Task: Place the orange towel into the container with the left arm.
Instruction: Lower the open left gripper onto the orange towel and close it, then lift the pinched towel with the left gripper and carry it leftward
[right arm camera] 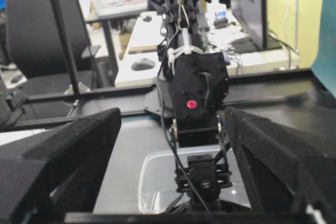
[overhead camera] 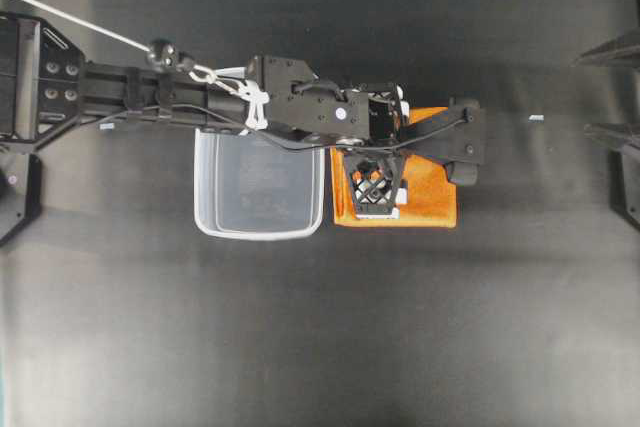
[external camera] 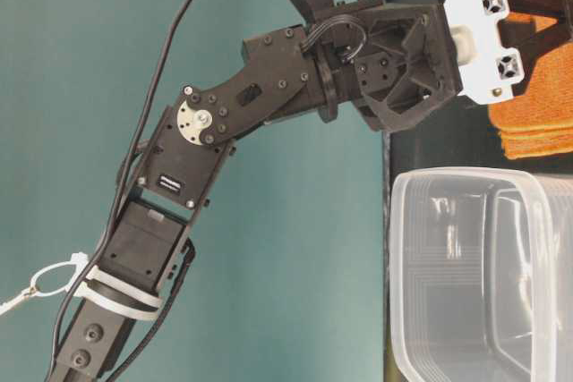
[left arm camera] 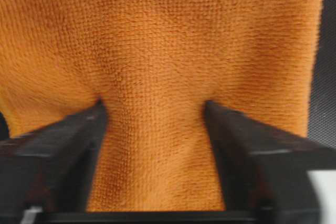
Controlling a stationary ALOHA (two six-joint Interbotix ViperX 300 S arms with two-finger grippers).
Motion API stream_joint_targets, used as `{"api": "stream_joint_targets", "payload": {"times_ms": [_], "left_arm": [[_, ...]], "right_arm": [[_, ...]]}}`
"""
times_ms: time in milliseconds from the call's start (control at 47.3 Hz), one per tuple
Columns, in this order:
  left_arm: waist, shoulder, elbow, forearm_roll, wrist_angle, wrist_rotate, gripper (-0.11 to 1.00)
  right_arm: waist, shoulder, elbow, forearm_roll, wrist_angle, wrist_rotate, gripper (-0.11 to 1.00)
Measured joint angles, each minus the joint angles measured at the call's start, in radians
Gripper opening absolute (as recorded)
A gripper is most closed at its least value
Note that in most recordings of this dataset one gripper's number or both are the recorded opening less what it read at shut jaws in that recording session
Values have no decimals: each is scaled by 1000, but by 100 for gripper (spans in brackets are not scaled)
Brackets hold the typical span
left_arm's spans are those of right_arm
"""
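The orange towel (overhead camera: pixel 432 192), a folded microfibre cloth with layered edges, lies flat on the black table (overhead camera: pixel 320 347) right of frame centre in the overhead view, just beside the clear container (overhead camera: pixel 260 187). The left gripper (left arm camera: pixel 155 114) is pressed down onto the towel, its fingers (left arm camera: pixel 68 145) spread with a ridge of cloth bunched between them. The left arm (overhead camera: pixel 150 97) crosses above the container's upper rim. The right gripper (right arm camera: pixel 168 129) is open near the right edge.
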Motion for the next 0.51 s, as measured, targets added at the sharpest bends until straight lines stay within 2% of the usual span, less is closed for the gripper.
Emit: {"api": "stream_joint_targets", "payload": {"times_ms": [106,190,359,507], "left_arm": [[-14,0,0,0,0,8,22],[-26,-3,0,0,2,12,6],[-32,-29,2,0,6,12,6],[-35,-118,-2,0,28,12,6]], "right_arm": [[0,0,0,0,-2,0,77],[-2,0,2,0,-2,0,77],[-2,0,0,0,0,0,77],[-2,2,0,0,-2,0,77]]}}
